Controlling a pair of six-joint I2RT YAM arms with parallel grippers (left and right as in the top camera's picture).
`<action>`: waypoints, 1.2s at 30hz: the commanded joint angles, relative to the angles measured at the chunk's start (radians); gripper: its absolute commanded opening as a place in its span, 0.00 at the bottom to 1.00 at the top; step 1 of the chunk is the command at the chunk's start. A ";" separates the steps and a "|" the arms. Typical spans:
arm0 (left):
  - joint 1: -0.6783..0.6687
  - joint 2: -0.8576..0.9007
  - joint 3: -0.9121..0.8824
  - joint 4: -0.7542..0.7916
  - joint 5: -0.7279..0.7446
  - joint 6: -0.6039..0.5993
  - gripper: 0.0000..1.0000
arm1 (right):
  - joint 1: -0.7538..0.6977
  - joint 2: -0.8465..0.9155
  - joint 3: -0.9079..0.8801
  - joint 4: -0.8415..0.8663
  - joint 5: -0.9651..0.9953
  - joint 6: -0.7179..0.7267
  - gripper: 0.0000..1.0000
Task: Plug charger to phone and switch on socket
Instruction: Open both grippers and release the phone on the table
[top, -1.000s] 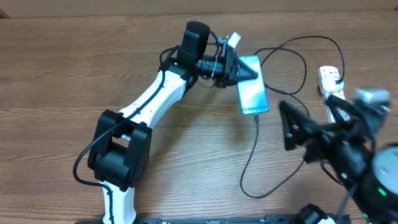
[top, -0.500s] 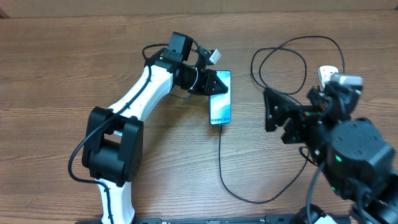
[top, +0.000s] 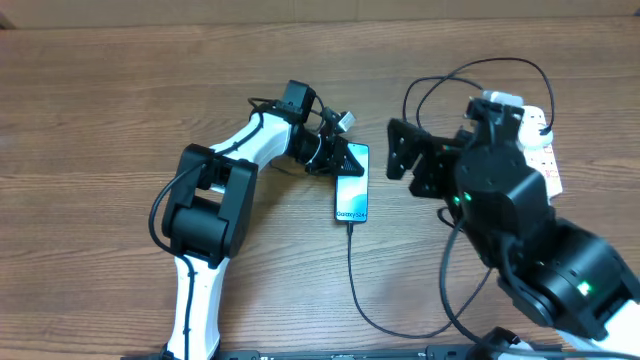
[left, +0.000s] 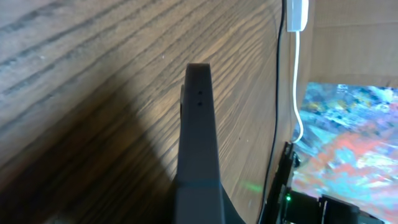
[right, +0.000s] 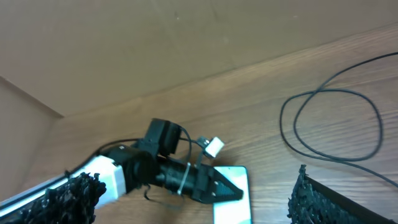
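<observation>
The phone (top: 352, 190) lies on the wooden table, light-blue screen up. My left gripper (top: 345, 158) is shut on its far end; the left wrist view shows the phone's dark edge (left: 198, 124) between the jaws. The charger's black cable (top: 352, 270) is plugged into the phone's near end, curves along the front and loops at the back right (top: 470, 85). The white socket (top: 541, 135) lies at the right, partly hidden behind my right arm. My right gripper (top: 405, 160) is open and empty, raised to the right of the phone. The right wrist view shows the phone (right: 231, 199) and cable loops (right: 329, 124).
The left arm (top: 225, 170) stretches across the table's middle left. The right arm's bulk (top: 520, 230) covers the right side. Cardboard wall (right: 155, 43) stands behind the table's far edge. The cable's slack (top: 440, 325) lies near the front edge.
My left gripper has carried the phone left and nearer, turning it upright in view, with the cable trailing. My right arm has swung left and back.
</observation>
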 joint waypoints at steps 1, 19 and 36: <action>-0.001 0.036 0.020 0.006 0.018 -0.009 0.10 | -0.002 0.033 -0.005 0.040 0.013 0.023 1.00; -0.001 0.046 0.020 0.001 -0.057 -0.060 0.59 | -0.002 0.154 -0.005 0.280 0.035 0.022 1.00; -0.001 0.046 0.020 -0.060 -0.263 -0.200 1.00 | -0.022 0.167 -0.005 0.204 0.077 0.023 1.00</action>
